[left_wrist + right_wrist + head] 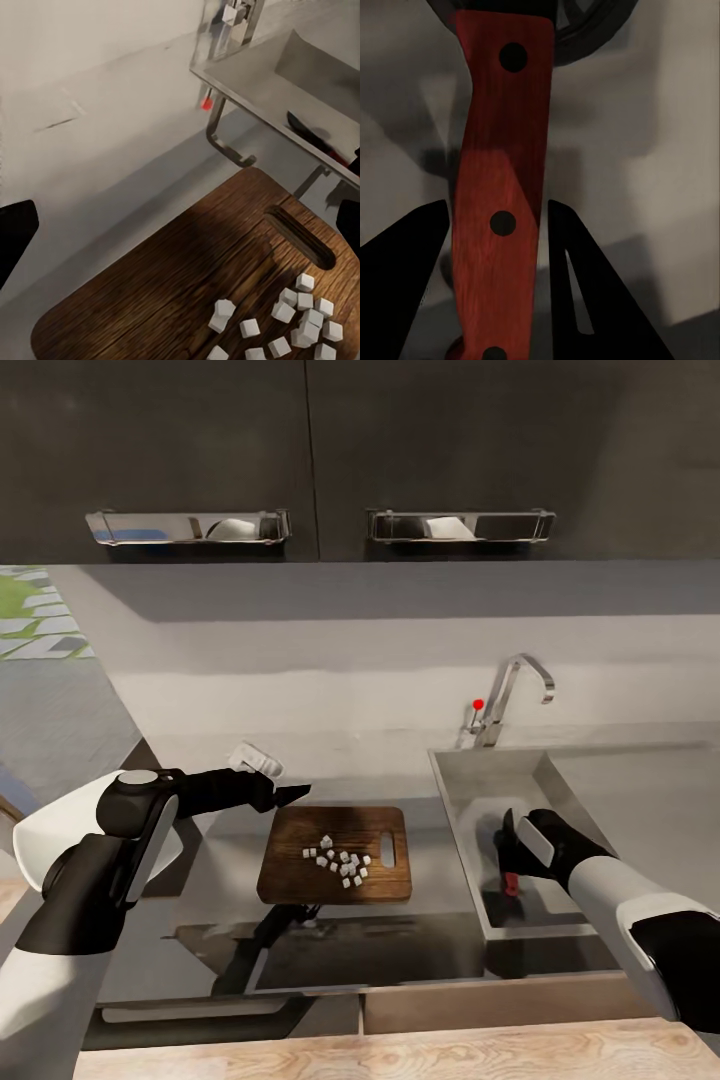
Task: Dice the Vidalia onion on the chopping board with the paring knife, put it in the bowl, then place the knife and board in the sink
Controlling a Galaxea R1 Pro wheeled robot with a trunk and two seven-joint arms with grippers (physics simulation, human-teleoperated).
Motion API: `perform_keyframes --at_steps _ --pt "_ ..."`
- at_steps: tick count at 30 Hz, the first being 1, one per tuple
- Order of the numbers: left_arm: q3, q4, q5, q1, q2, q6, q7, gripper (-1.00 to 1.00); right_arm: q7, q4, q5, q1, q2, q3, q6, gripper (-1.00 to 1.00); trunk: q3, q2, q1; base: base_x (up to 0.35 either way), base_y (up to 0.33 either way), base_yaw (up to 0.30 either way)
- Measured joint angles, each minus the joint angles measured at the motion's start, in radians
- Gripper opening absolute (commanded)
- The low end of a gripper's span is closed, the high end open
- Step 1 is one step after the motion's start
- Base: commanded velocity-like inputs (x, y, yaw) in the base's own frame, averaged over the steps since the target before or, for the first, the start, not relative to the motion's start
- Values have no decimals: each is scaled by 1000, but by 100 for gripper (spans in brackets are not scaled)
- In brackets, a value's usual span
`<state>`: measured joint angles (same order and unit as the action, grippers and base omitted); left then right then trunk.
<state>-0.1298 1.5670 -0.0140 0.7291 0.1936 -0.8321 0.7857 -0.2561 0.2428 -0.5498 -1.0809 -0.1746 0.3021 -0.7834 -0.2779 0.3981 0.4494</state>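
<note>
Head view: the chopping board point(335, 854) lies flat on the grey worktop point(220, 860), just left of the sink point(480, 785), its slot handle toward the basin. A loose cluster of white onion cubes point(338, 864) sits near the middle of the board. The left claw point(290, 793) hovers by the board's far left corner, and its fingers look drawn close together from here. The right claw point(510, 850) is down inside the sink basin, with the red handle of the paring knife point(511, 881) showing just beside it. The chrome tap point(508, 695) with its red dot stands behind the sink, and two dark wall cabinets point(300, 450) hang above.

Left wrist view: the board point(187, 285) and the onion cubes point(296, 322) lie below the camera. The two dark fingertips point(15, 232) sit at opposite edges of the picture, well apart, with nothing between them. The sink point(262, 82) lies beyond the board, the knife point(315, 135) dark in its basin.

Right wrist view: the knife's riveted red handle point(502, 195) runs lengthwise between the two dark fingers point(405, 277), over the grey sink floor point(660, 150). The fingers sit close on either side of the handle; whether they press on it I cannot tell.
</note>
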Motion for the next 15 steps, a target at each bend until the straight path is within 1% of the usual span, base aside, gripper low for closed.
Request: perform_keyframes --at_steps 7,15 --pt "0 0 0 0 -1 0 0 100 1 0 -3 0 5 0 1 -100 0 0 0 17 -21 0" --pt "0 0 0 0 -1 0 0 100 2 1 7 0 9 0 -1 -100 -4 0 0 3 -3 0"
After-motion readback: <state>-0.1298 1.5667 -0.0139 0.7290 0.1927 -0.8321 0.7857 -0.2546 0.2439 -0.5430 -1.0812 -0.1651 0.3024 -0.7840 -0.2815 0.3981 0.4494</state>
